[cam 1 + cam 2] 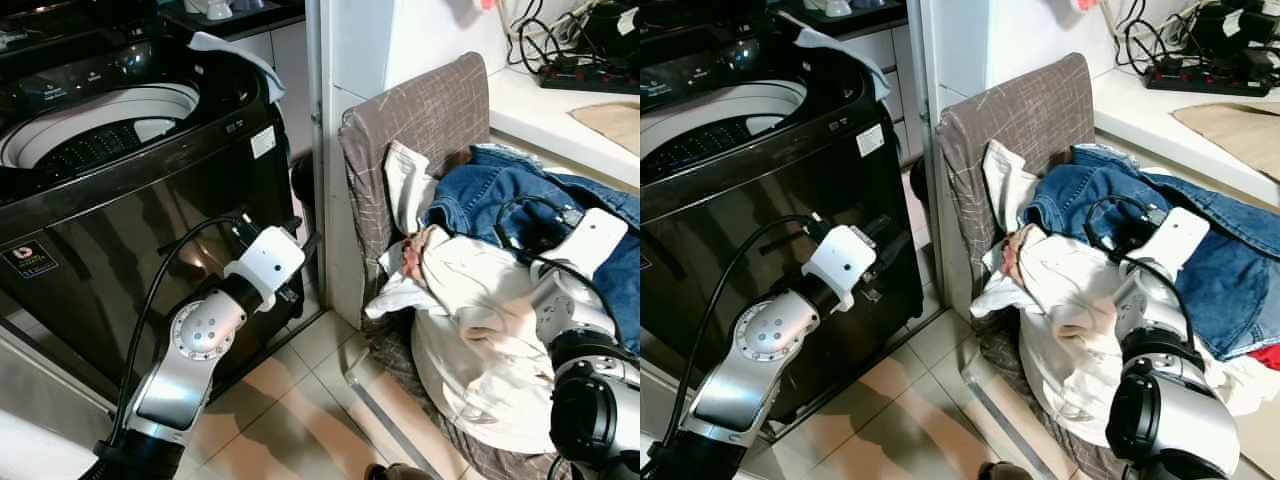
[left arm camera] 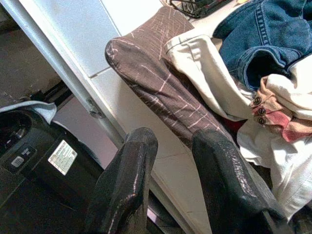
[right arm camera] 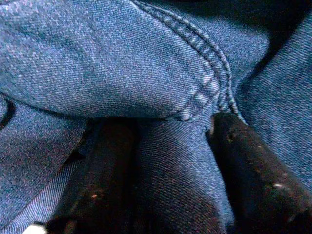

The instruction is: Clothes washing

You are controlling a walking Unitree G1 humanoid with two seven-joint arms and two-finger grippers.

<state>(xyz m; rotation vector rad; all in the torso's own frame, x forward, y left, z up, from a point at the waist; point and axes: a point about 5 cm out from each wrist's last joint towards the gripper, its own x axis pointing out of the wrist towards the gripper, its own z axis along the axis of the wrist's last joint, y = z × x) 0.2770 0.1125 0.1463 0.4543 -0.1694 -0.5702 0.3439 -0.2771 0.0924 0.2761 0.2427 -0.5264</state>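
**A:** While the right gripper (image 3: 161, 161) sits buried in the denim garment (image 1: 520, 200), main risk is a shallow pinch. Wrist view shows a fold of blue denim between the two fingers (image 3: 253, 170), near a stitched seam. Fold looks thick; it could slide out on the lift.

**B:** Closed on it or not?

**A:** Fingers bracket the fold, moderate gap, cloth filling it. Looks gripped, but that's a judgement.

**B:** Second risk?

**A:** Denim lies tangled with the cream clothes (image 1: 480, 300) on the brown chair (image 1: 420, 110), right half of the frame. Pulling may drag the cream pieces onto the tiled floor (image 1: 290, 400).

**B:** Arm pose?

**A:** Right arm rises from the lower right, forearm angled up, wrist bent into the pile at centre right. Left gripper (image 2: 170, 161) is empty, fingers narrowly apart, held low at lower centre-left beside the front of the washing machine (image 1: 150, 220). Left elbow bent, forearm pointing toward the chair.

**B:** Washer?

**A:** Upper left, lid up, drum (image 1: 100, 130) exposed. A long swing across, so grip matters.
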